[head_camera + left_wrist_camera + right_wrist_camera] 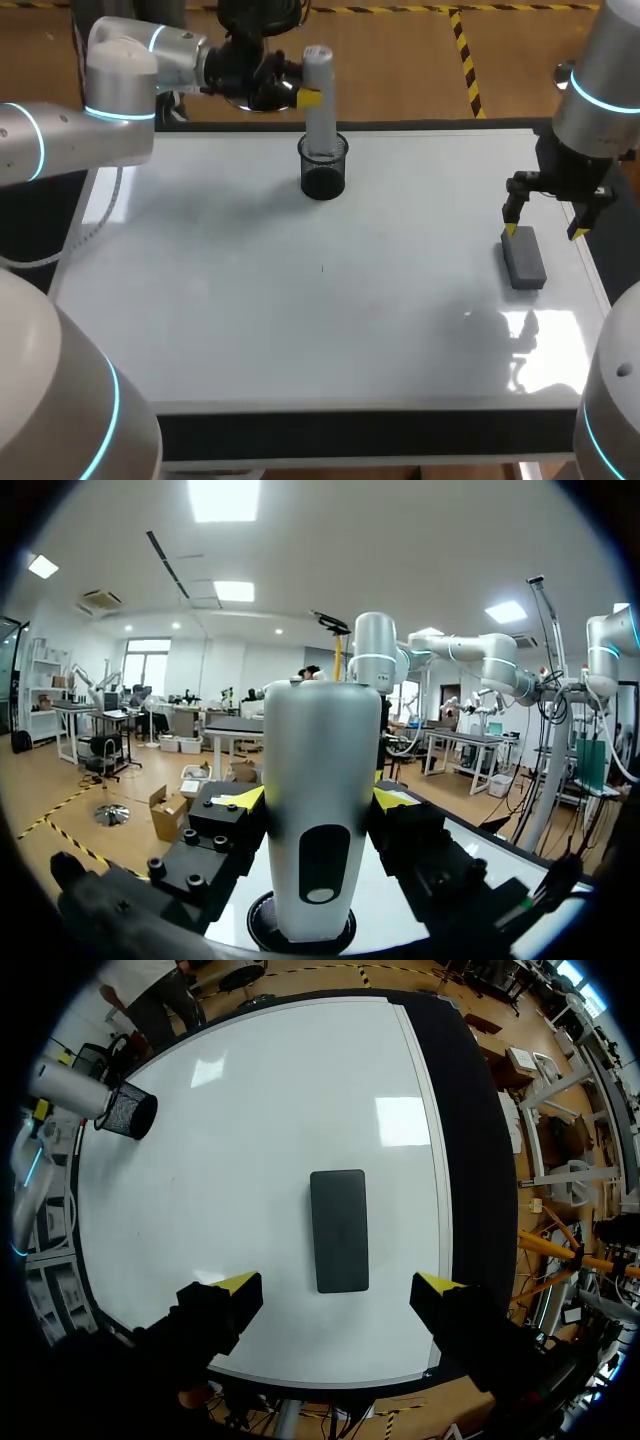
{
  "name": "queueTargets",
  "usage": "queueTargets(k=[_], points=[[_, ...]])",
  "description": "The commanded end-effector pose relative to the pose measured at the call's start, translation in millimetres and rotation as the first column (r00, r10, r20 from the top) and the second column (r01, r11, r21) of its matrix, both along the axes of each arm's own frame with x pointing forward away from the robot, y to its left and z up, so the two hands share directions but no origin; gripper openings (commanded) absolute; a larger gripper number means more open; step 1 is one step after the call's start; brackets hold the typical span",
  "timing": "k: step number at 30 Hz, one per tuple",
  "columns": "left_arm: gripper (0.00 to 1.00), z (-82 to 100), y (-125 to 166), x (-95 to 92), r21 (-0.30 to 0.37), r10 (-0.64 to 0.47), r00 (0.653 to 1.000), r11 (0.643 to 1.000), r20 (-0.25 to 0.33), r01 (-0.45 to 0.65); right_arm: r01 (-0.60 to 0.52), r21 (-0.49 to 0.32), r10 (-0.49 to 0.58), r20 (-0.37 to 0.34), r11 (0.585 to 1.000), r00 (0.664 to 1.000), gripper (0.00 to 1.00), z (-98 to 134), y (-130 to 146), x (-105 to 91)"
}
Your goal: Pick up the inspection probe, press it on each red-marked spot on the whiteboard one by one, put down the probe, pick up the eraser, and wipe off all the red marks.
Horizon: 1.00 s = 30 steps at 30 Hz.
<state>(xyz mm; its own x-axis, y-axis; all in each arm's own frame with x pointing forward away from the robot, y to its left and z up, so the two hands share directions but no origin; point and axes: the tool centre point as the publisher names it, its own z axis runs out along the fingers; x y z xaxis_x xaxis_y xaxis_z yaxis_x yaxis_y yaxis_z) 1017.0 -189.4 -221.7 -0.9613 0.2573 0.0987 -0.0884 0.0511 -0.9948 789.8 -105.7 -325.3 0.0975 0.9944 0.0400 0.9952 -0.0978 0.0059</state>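
The inspection probe (318, 100), a grey cylinder, stands upright in a black mesh cup (323, 170) at the back of the whiteboard (300, 310). My left gripper (305, 97) is shut on the probe (320, 810), with a yellow tip against each side of it. The dark grey eraser (523, 259) lies flat near the board's right edge. My right gripper (544, 228) hangs open just above the eraser (338, 1228), its fingertips (240, 1284) well apart to either side of the eraser's near end. I see no red marks on the board.
A tiny dark speck (322, 268) sits near the board's middle. A black border strip (360, 432) runs along the front edge, and another along the right edge (470, 1160). The cup (130, 1112) with the probe shows far to the left of my right gripper.
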Motion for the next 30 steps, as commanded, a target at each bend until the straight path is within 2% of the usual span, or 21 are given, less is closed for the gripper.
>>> queueTargets(k=[1,6,14,22,30], points=[[0.00,-7.9,-1,4.3,-0.013,-0.009,1.000,1.000,-0.009,0.008,-0.001,0.000,0.001,0.001,1.000,1.000,1.00,1,-1,-0.7],[0.00,-14.7,-3,2.6,-0.010,-0.010,1.000,1.000,-0.019,0.010,-0.001,0.000,0.001,0.001,1.000,1.000,1.00,1,-1,-0.7],[0.00,-36.5,-5,3.0,0.019,-0.010,0.999,1.000,-0.032,0.011,-0.001,0.000,0.001,0.001,1.000,1.000,1.00,1,-1,-0.7],[0.00,-44.4,-9,1.1,0.022,-0.008,0.999,1.000,-0.039,0.009,-0.001,0.000,0.001,0.001,1.000,1.000,1.00,1,-1,-0.7],[0.00,-55.7,-9,-0.3,0.016,0.001,1.000,1.000,-0.013,0.000,-0.001,0.000,0.001,0.001,1.000,1.000,1.00,1,-1,-0.7]])
